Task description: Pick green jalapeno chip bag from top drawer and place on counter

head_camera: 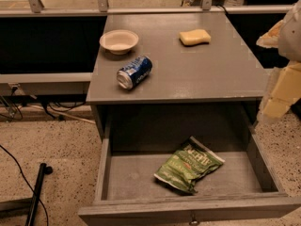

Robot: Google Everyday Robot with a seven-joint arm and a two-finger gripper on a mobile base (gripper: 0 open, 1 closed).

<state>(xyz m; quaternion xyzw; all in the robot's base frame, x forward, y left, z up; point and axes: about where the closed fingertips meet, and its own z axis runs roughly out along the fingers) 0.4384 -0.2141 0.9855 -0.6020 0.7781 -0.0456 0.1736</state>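
The green jalapeno chip bag (188, 165) lies flat on the bottom of the open top drawer (122, 175), right of its middle and turned at an angle. The drawer is pulled out toward me, with its small knob (192, 219) on the front panel. The counter (188, 67) is the grey tabletop above it. My gripper (276, 105) hangs at the right edge of the view, beside the counter's front right corner and above the drawer's right wall. It is well apart from the bag and holds nothing that I can see.
On the counter lie a blue soda can (134, 72) on its side near the front left, a pale bowl (119, 41) at the back left and a yellow sponge (194, 36) at the back right. A black stand (36, 192) and cables are on the floor at left.
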